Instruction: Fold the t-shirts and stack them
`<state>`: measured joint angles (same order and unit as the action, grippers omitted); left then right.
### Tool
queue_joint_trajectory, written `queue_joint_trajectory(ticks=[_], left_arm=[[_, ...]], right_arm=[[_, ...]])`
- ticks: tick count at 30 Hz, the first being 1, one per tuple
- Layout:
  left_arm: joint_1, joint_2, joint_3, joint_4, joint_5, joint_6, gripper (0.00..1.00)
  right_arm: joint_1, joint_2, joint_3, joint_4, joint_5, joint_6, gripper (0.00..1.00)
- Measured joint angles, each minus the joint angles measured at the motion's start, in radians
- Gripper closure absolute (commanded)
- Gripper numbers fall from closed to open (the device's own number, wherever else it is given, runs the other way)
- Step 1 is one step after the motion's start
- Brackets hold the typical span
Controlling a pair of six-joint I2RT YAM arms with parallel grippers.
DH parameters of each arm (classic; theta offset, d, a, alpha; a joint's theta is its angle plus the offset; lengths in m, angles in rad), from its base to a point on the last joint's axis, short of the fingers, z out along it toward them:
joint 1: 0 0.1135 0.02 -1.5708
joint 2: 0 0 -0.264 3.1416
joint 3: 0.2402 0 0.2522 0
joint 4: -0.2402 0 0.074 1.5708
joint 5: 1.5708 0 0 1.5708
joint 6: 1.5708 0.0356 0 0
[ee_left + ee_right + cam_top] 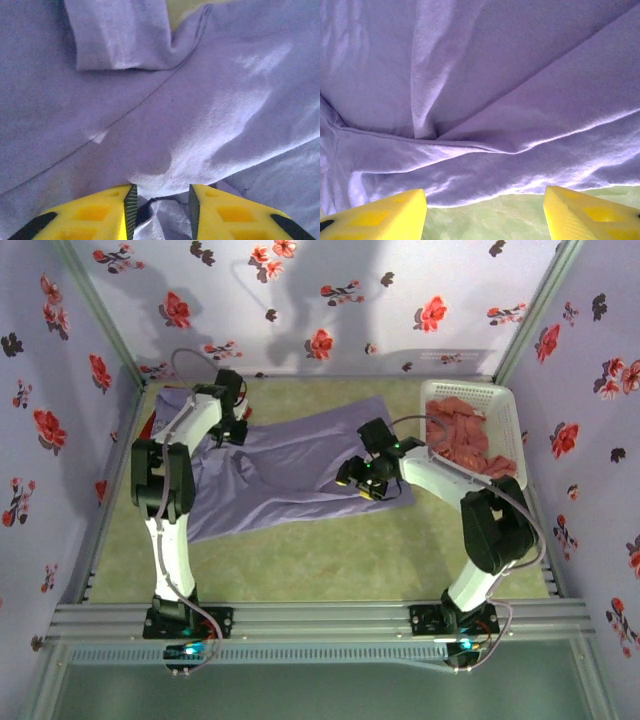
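A lavender t-shirt (290, 465) lies spread and wrinkled across the green table. My left gripper (237, 430) hovers over its far left part. In the left wrist view the yellow fingers (112, 212) stand apart, and the gripper (161, 192) is open around a loose fold of the shirt (165, 125) that neither pad pinches. My right gripper (358, 480) sits at the shirt's near right edge. It is wide open (485, 197), with bare table between the fingers and the shirt's hem (485, 165) just ahead. Salmon-red t-shirts (465, 435) are bunched in the basket.
The white slatted basket (508, 410) stands at the back right, close to the right arm. Flowered walls close in the table on three sides. Bare green table (330, 560) lies between the shirt and the arm bases.
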<state>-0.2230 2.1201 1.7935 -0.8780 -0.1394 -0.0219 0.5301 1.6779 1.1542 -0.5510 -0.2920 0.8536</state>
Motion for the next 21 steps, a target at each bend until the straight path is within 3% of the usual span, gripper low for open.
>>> queue_joint_trajectory(ticks=[7, 11, 13, 16, 21], left_arm=[[-0.002, -0.103, -0.117, -0.015, -0.026, -0.098, 0.49], [-0.001, -0.299, -0.310, 0.005, 0.060, -0.235, 0.62], [-0.002, -0.416, -0.439, 0.036, 0.126, -0.317, 0.74], [-0.003, -0.542, -0.621, 0.095, 0.196, -0.431, 0.91], [-0.008, -0.600, -0.853, 0.192, 0.249, -0.579, 1.00]], right_arm=[[0.036, -0.008, -0.010, 0.002, 0.000, -0.017, 0.41], [0.102, 0.018, -0.009, 0.016, -0.002, -0.016, 0.45], [0.129, 0.047, -0.001, 0.019, -0.003, -0.016, 0.48], [0.160, 0.088, 0.018, 0.029, -0.005, -0.014, 0.61], [0.167, 0.148, 0.048, 0.046, -0.015, -0.016, 0.86]])
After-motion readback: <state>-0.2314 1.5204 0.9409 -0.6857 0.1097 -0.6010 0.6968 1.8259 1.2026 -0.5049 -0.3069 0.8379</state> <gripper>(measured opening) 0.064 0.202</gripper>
